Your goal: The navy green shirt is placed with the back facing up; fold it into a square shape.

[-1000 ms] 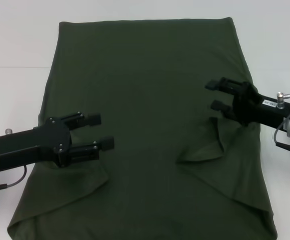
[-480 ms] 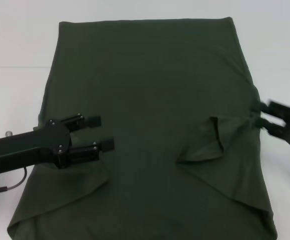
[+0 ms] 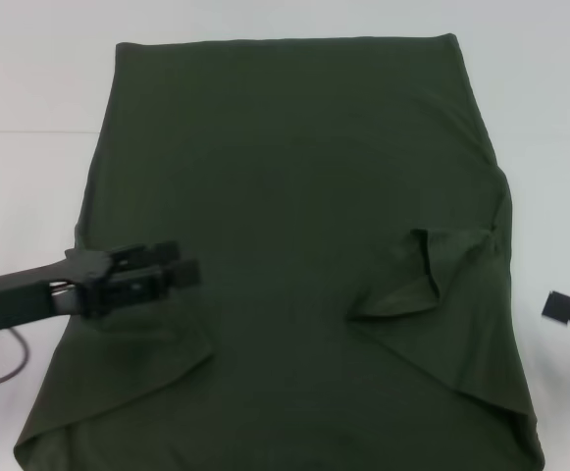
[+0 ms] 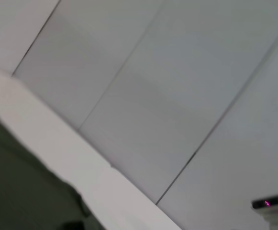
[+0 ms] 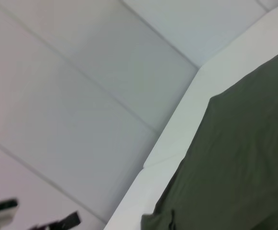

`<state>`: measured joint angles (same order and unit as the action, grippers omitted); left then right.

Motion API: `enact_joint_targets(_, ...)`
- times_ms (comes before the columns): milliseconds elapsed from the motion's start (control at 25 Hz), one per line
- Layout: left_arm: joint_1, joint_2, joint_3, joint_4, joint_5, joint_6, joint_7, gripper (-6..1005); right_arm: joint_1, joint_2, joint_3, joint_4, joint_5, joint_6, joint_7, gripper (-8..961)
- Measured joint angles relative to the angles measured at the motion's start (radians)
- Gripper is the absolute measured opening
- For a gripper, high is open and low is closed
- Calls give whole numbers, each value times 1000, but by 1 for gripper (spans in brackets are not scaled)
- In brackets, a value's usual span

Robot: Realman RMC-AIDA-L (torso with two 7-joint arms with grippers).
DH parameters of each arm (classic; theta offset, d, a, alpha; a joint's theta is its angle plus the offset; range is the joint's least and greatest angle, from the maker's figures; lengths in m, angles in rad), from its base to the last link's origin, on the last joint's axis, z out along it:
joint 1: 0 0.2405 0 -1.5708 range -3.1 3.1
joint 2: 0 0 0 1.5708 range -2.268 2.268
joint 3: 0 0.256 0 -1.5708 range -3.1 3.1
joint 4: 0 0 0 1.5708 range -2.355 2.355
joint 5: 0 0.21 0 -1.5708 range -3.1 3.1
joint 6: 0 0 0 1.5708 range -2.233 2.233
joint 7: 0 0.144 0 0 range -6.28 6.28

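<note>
The navy green shirt (image 3: 294, 196) lies flat on the white table (image 3: 29, 88), back up, filling most of the head view. Both sleeves are folded inward: one flap at the near left (image 3: 137, 363), and one at the right (image 3: 432, 285) with a raised crease. My left gripper (image 3: 179, 271) hovers well above the shirt's left part, its arm reaching in from the left. Only the tip of my right gripper (image 3: 567, 310) shows at the right border, off the shirt. The shirt also shows in the right wrist view (image 5: 244, 158) and as a dark patch in the left wrist view (image 4: 14, 191).
White table surface (image 3: 549, 118) shows on both sides of the shirt and beyond its far hem. A black cable (image 3: 0, 373) hangs under the left arm. Both wrist views mostly show pale wall panels (image 4: 177, 96).
The right gripper has pulled away to the right, off the shirt and almost out of view. The left gripper has moved only slightly to the left and turned. The shirt has not moved.
</note>
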<state>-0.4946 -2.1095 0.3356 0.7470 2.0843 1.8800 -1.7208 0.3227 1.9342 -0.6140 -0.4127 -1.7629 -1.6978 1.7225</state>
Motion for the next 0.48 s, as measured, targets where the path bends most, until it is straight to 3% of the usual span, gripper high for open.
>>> enact_joint_targets(80,2,8,0,0,1,2,-36,841,-4,0,-2,0,-16,-37,-83,793)
enact_joint_targets(120,9,40,-2,3,11,24,-184,841,-5,2,-3,0,-26,-51,-123,800)
enact_joint_targets(280,31,87,-28,22,26,57,-371,842,5,12,-5,0,-105,-78,-266,889)
enact_joint_targets(480,42,119,-103,118,174,101,-610,841,31,14,-1,0,-154,-61,-297,932)
